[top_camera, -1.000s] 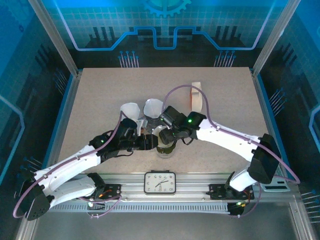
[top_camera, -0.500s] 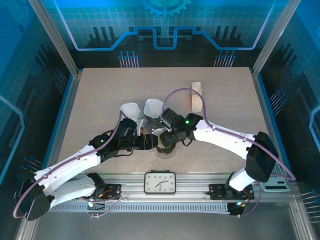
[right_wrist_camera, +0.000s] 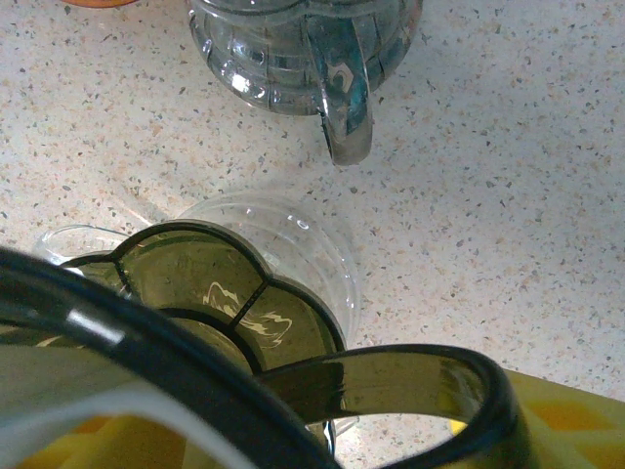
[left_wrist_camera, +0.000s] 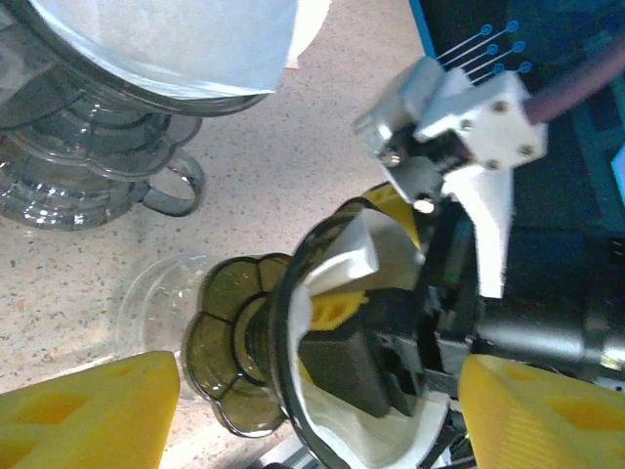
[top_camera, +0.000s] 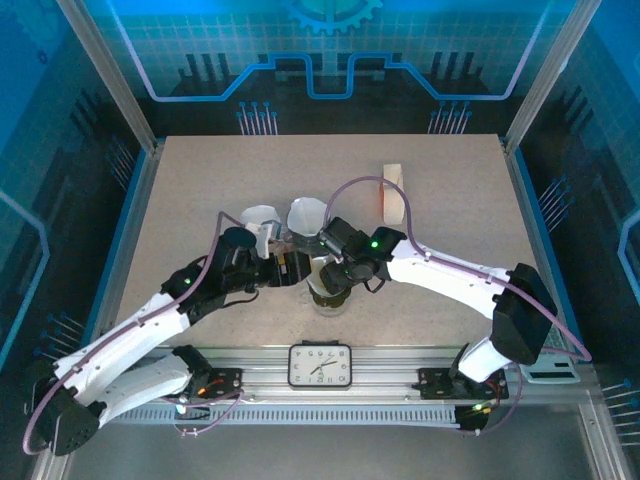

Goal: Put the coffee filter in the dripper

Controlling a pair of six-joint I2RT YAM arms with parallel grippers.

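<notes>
We view a speckled beige table (top_camera: 200, 190) framed by slanting aluminium posts (top_camera: 105, 75). Behind it stands a back wall (top_camera: 320, 50) of blue gridded panels printed with circuit lines and a gear; blue side walls (top_camera: 40, 200) flank it. A clock (top_camera: 320, 365) rests against the near metal rail (top_camera: 400, 365). Lighting is even and blue-tinged.

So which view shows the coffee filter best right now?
Left wrist: the white coffee filter lines the inside of the dark dripper, seen through its mouth. The right wrist view catches a thin white sliver under the rim at lower left. From top external, the right gripper covers most of it.
</notes>
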